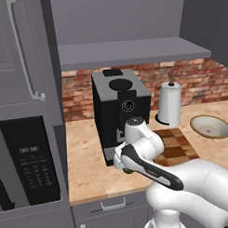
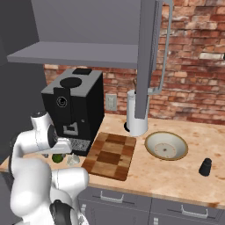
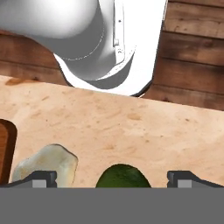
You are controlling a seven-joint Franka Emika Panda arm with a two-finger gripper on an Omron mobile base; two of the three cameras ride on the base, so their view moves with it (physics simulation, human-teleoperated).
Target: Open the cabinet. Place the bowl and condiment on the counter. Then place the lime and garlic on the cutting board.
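The cabinet (image 2: 149,57) door hangs open, and the bowl (image 2: 166,145) and black condiment bottle (image 2: 205,167) already sit on the counter (image 2: 176,176), both on the far side of the cutting board (image 2: 110,154) from the coffee machine (image 2: 74,110). So the step in hand looks like fetching the lime (image 3: 124,176). It lies on the counter just off the board's near-left corner, in front of the coffee machine, with the garlic (image 3: 46,163) just beside it, between it and the board. The gripper (image 3: 112,178) hangs low over the lime, jaws spread wide, one fingertip (image 3: 43,178) over the garlic; it holds nothing. Next it probably needs to drop a little and close on the lime alone.
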